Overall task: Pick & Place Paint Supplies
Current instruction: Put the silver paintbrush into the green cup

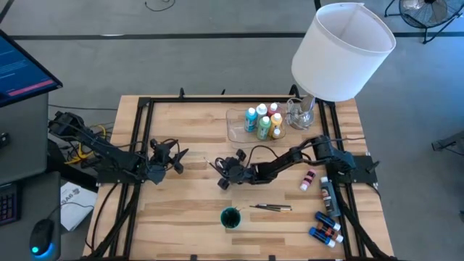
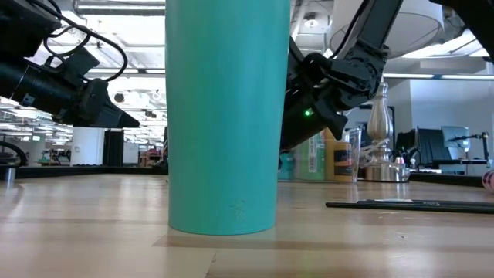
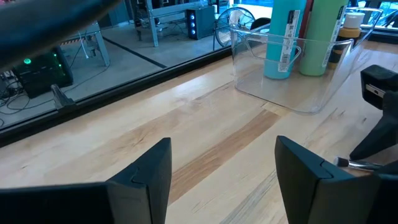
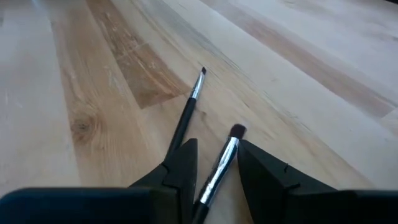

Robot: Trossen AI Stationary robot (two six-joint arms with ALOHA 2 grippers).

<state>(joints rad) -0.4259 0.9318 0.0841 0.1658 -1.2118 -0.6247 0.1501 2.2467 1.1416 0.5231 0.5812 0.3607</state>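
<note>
Paint supplies partly sorted: several white-capped paint bottles stand in clear tray at far side. Left on table: tinier bottles at right edge, two brushes near teal cup. Right gripper at table centre, jaws part open around brush; second brush lies just beside. Left gripper waits at left, jaws spread, empty (much bare wood around). Lampshade overhangs far right corner, near tray.

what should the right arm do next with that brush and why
Probably close on it, lift a little and carry it toward the teal cup. The right end effector looks part open around a brush, low over the table; a second brush lies loose right beside it and could be dragged.
</note>
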